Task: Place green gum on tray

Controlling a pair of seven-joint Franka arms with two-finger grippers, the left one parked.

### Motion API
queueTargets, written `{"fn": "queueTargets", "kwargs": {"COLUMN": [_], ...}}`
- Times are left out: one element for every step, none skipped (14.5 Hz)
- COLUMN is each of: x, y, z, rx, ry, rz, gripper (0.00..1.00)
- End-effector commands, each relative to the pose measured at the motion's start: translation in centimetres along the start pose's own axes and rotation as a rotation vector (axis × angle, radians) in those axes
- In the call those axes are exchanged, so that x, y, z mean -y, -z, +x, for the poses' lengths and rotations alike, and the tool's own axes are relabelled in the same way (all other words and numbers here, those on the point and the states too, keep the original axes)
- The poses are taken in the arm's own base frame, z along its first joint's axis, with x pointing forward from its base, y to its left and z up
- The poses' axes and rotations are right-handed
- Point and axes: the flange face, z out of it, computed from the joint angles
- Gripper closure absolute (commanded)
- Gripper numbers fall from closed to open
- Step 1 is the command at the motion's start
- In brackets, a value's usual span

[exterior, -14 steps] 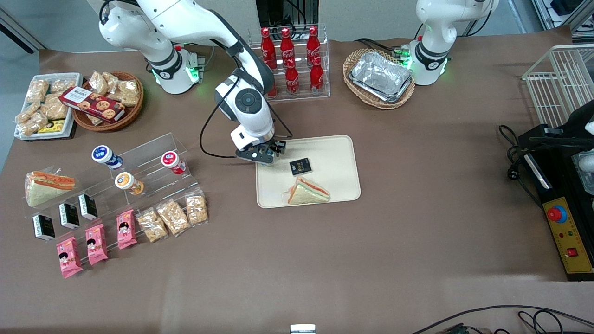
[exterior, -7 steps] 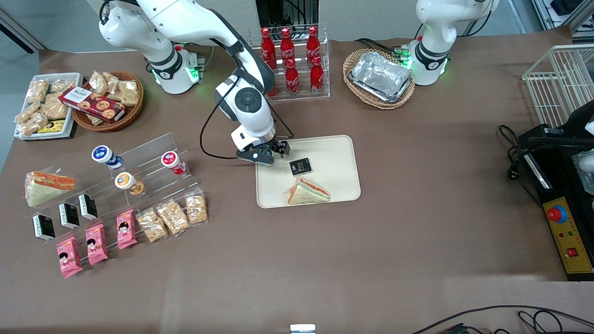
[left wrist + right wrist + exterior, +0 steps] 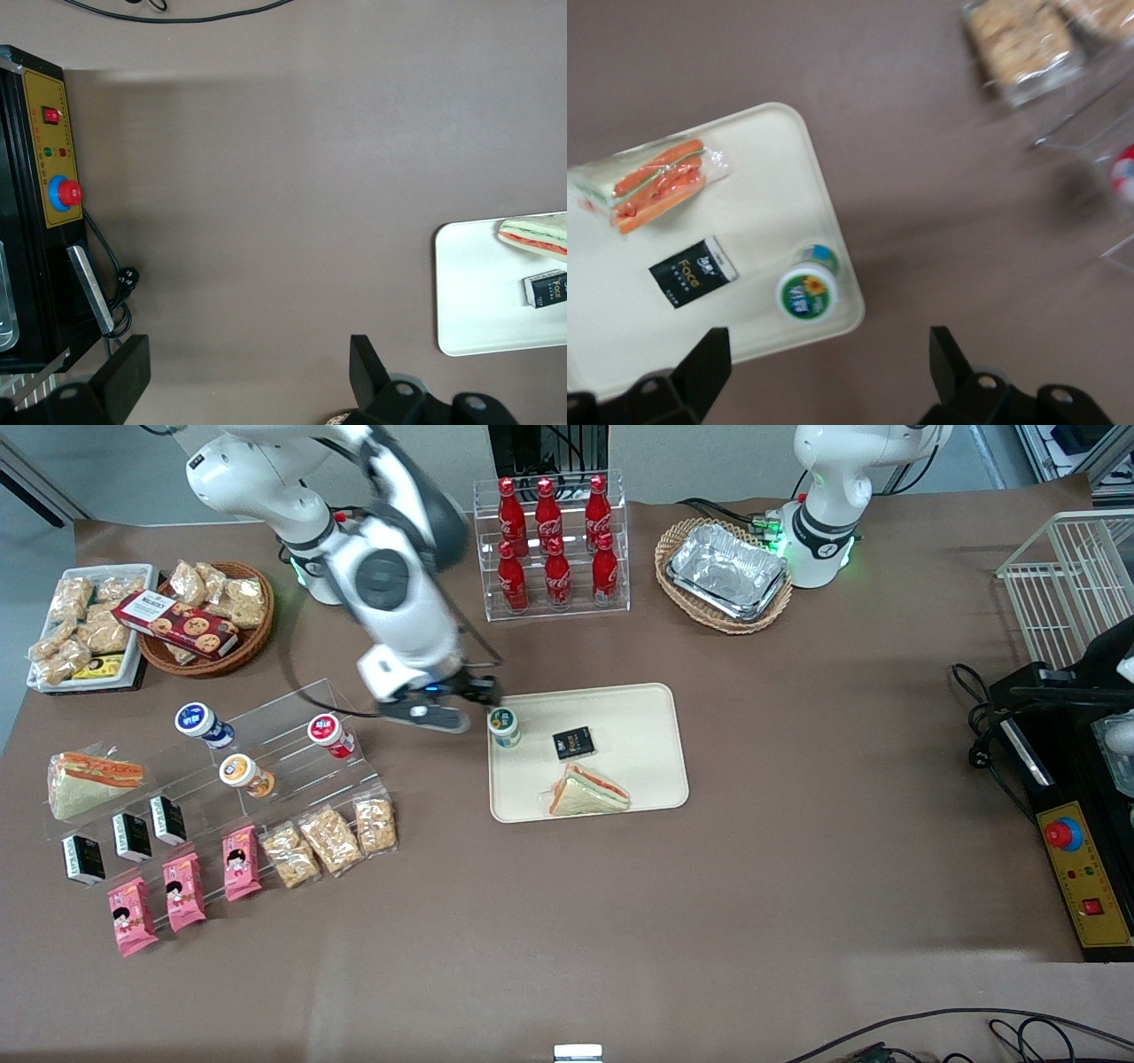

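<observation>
The green gum (image 3: 505,726) is a small white bottle with a green-rimmed lid. It stands upright on the cream-beige tray (image 3: 638,766), in the tray's corner nearest the working arm's end of the table. It also shows in the right wrist view (image 3: 806,292), on the tray (image 3: 620,336). My right gripper (image 3: 443,710) is open and empty. It hangs above the bare table beside the tray, apart from the gum, toward the working arm's end; its fingers (image 3: 709,359) show spread wide.
A black packet (image 3: 573,742) and a wrapped sandwich (image 3: 589,793) lie on the tray. A clear tiered stand (image 3: 266,731) with blue-, orange- and red-lidded bottles and snack packs lies toward the working arm's end. A cola bottle rack (image 3: 551,545) and a foil-tray basket (image 3: 725,574) stand farther from the camera.
The gripper was over the tray's corner, covering the gum. It has let go and moved up and off the tray toward the working arm's end. The gum now stands free on the tray.
</observation>
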Motion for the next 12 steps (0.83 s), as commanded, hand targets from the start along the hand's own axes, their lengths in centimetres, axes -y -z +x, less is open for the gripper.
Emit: {"fn": "queueTargets", "kwargs": {"x": [-8.1,-11.2,-14.6,-18.1,-22.0,-25.5,-28.2,-30.7,-32.1,-32.6,-33.4,-33.5], "y": [7.3,9.3,11.4,13.3,15.2,16.4,17.4,18.2,18.9,19.8,20.5,21.8], "z": [5.1,6.9,8.6,10.1,11.8,13.1,14.0,14.6,15.0,15.5,16.1,16.2], "rx": [0.005,0.003,0.004,0.005,-0.008,-0.021,-0.04,-0.054,-0.071,-0.089,-0.102,-0.121], "ry": [0.024,0.034,0.06,0.112,0.178,0.231,0.263,0.272,0.291,0.305,0.288,0.287], "rz": [0.027,0.032,0.035,0.028,0.006,-0.017,-0.028,-0.032,-0.035,-0.046,-0.048,-0.048], "gripper": [0.0,0.0,0.0,0.0,0.0,0.0,0.0,0.0,0.0,0.0,0.0,0.0]}}
